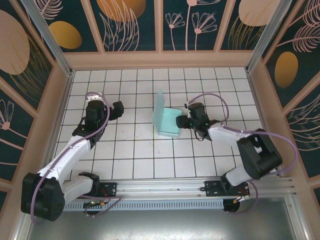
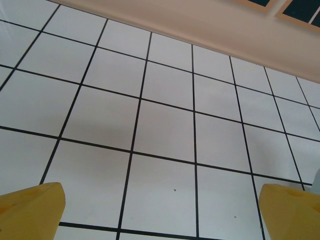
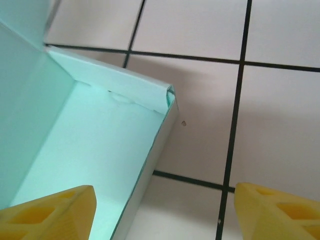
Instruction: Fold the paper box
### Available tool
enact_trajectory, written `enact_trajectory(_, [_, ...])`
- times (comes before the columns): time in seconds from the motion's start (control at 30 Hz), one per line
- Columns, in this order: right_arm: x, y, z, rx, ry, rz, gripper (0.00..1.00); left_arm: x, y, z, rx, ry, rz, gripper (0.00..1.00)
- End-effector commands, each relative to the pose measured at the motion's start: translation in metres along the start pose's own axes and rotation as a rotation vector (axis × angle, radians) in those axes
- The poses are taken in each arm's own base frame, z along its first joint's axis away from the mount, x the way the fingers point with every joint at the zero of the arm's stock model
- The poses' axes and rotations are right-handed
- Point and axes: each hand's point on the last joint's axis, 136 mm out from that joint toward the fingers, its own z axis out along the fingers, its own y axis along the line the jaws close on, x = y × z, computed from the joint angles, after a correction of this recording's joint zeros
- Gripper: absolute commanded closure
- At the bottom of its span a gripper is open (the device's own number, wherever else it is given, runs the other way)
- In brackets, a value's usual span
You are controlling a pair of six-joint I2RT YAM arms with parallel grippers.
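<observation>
Over at the left edge of the bench (image 1: 140, 160) the left gripper (image 1: 106, 105) hangs spread wide over bare tiles, well apart from the work. Its own camera confirms it: the left gripper (image 2: 160, 215) has nothing between its yellow fingertips (image 2: 32, 210) but white squares.

Moving across, the paper box (image 1: 167, 124) sits near the middle of the bench, a touch right of centre, with its tall flap (image 1: 159, 106) standing up on the left side.

At the box's right side we find the right gripper (image 1: 184, 116). It is open, and we judge it to straddle the low side wall (image 3: 150, 165) without pinching it.

The danger, as we see it, is that nothing braces the box from the left. A push from the right could skate this light card across the smooth tiles. A squeeze on that thin wall could buckle it. The standing flap might flop back open.

The top view gives us the whole layout and how high that flap rises. The right wrist camera gives the close detail of the paper box (image 3: 95, 150). There is a small wrinkle at the corner (image 3: 125, 97) where the folded wall meets the far side, a weak spot the overhead camera is too distant to resolve.
</observation>
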Motion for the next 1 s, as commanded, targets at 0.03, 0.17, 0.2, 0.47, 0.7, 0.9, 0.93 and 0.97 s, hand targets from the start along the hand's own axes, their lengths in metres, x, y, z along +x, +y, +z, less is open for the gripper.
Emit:
enact_trajectory(0.03, [-0.006,-0.007,-0.024,-0.038,-0.131,0.110,0.28,-0.003,-0.007,0.004,0.039,-0.011,-0.013,0.01])
enact_trajectory(0.17, [0.029,-0.013,-0.024,-0.034,-0.047,0.134,0.38,-0.002,-0.009,0.008,0.050,-0.005,-0.013,0.01])
enact_trajectory(0.2, [0.036,-0.014,-0.024,-0.032,-0.031,0.137,0.41,-0.002,-0.010,0.009,0.051,-0.002,-0.011,0.01])
enact_trajectory(0.47, [0.057,0.030,-0.012,-0.126,0.038,0.066,0.59,0.000,-0.011,0.011,0.056,0.005,-0.004,0.01])
enact_trajectory(0.7, [0.053,0.105,0.010,-0.258,0.065,-0.018,0.59,0.001,-0.010,0.008,0.059,0.010,-0.010,0.01])
enact_trajectory(0.9, [0.034,0.171,0.035,-0.370,0.039,-0.076,0.57,-0.001,-0.010,0.006,0.056,0.004,-0.050,0.01])
enact_trajectory(0.93, [0.031,0.177,0.037,-0.376,0.037,-0.085,0.56,0.000,-0.008,0.005,0.047,0.005,-0.050,0.01])
enact_trajectory(0.97, [0.029,0.182,0.037,-0.383,0.032,-0.097,0.55,0.001,-0.007,0.005,0.038,0.008,-0.048,0.01])
